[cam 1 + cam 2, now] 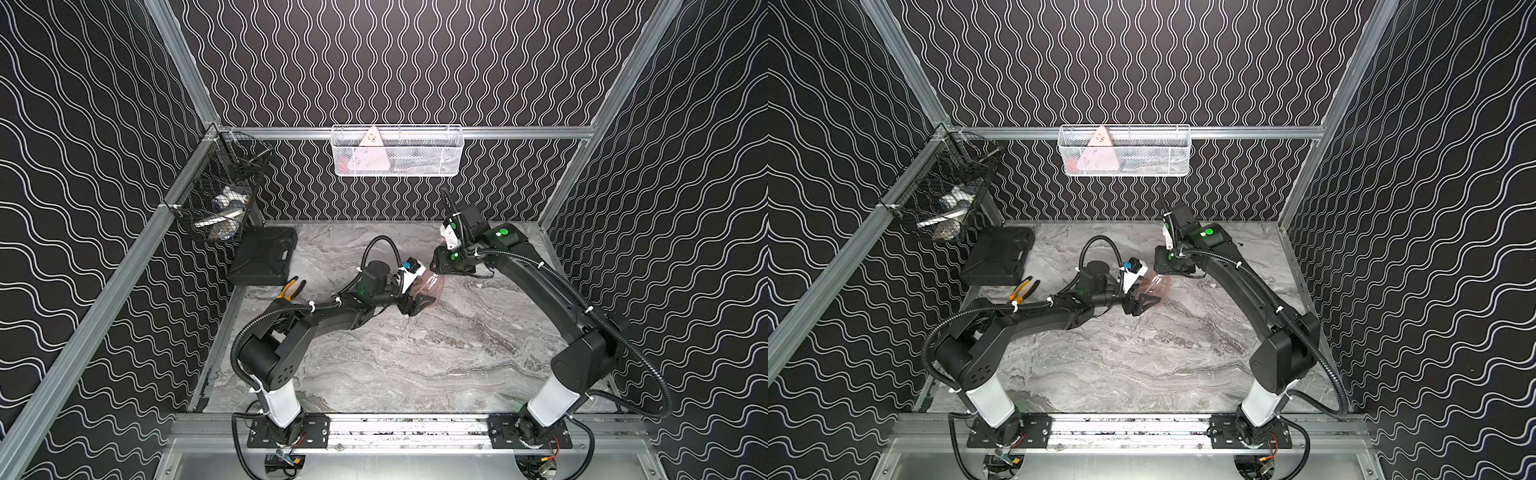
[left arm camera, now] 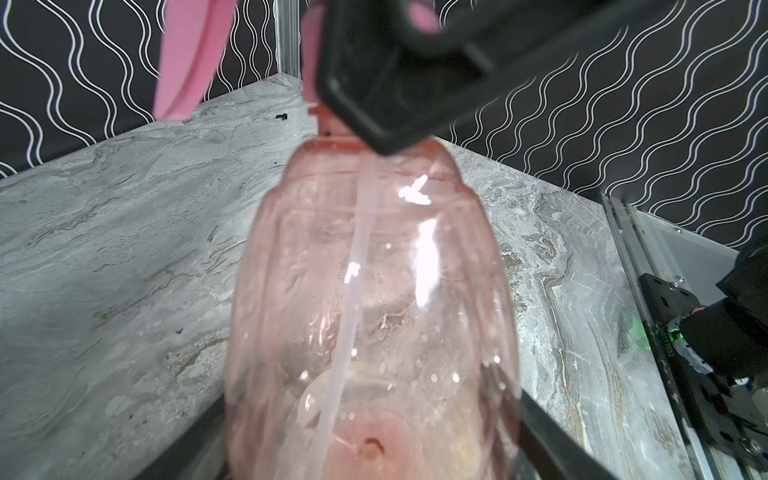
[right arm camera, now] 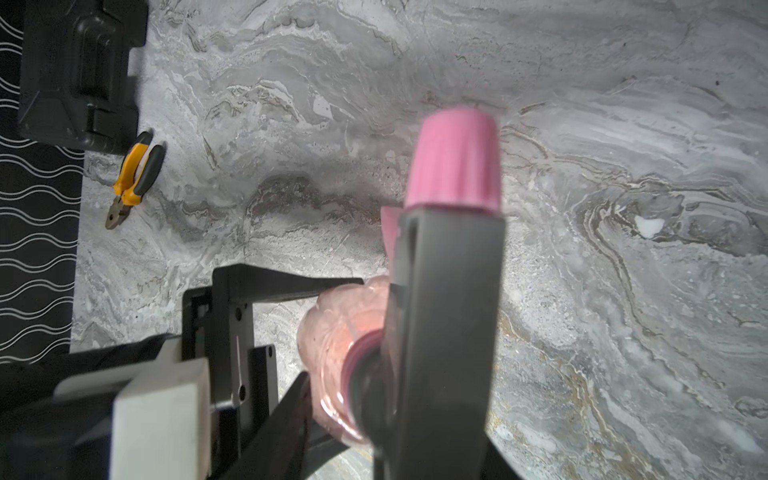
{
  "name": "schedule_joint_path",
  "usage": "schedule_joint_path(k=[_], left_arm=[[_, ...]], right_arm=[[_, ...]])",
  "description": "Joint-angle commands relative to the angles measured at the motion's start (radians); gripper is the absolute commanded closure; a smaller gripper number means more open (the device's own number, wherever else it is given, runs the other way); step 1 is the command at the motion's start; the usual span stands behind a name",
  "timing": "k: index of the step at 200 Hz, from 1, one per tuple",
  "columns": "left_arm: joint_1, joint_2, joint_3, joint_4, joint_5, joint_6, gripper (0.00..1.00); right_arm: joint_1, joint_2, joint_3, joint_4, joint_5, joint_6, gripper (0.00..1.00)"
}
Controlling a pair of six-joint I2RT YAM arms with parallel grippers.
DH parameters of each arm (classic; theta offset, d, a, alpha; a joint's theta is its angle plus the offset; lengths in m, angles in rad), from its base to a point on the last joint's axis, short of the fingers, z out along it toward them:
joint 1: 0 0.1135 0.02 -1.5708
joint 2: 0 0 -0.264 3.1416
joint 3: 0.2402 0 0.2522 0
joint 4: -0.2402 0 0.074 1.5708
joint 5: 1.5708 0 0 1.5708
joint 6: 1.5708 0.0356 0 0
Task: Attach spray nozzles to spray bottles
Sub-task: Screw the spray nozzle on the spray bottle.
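Note:
The translucent pink spray bottle (image 1: 432,286) (image 1: 1158,286) hangs tilted above the marble table, and my left gripper (image 1: 424,297) (image 1: 1147,300) is shut on its wide base. The left wrist view shows the bottle (image 2: 436,316) between the dark fingers (image 2: 552,440), with the clear dip tube (image 2: 353,291) running down inside it. The spray nozzle (image 3: 449,291), grey with a pink tip (image 3: 455,162), sits on the bottle's neck (image 3: 361,345). My right gripper (image 1: 441,266) (image 1: 1160,266) is closing round the nozzle from above. Its black finger (image 2: 399,83) covers the collar.
A black case (image 1: 264,255) and yellow-handled pliers (image 1: 291,288) lie at the table's left. A white mesh basket (image 1: 397,170) with a pale pink triangular card hangs on the back wall. A black wire basket (image 1: 216,199) hangs on the left rail.

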Motion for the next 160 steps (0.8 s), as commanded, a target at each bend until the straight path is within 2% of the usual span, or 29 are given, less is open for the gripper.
schedule_joint_path(k=[1,46,67,95,104,128,160], left_arm=[[0.000,-0.014,-0.001,0.048,0.012,0.004,0.85],[0.000,-0.016,-0.004,0.058,0.019,0.001,0.86],[-0.001,-0.014,-0.005,0.071,0.021,-0.008,0.86],[-0.001,-0.011,-0.004,0.072,0.008,-0.012,0.88],[-0.001,-0.010,-0.001,0.072,-0.005,-0.018,0.90],[-0.007,0.001,0.002,0.090,-0.056,-0.039,0.94],[-0.020,0.006,0.009,0.108,-0.156,-0.058,0.94]], right_arm=[[0.000,0.007,0.013,0.023,0.019,0.011,0.54],[0.000,0.015,0.005,0.052,0.029,0.028,0.57],[0.000,0.017,0.005,0.068,0.016,0.038,0.66],[0.002,0.024,0.019,0.065,-0.003,0.070,0.82],[0.004,0.026,0.022,0.059,0.001,0.095,0.84],[0.015,0.023,0.007,0.063,0.028,0.214,1.00],[0.051,0.032,-0.023,0.057,0.132,0.393,1.00]])
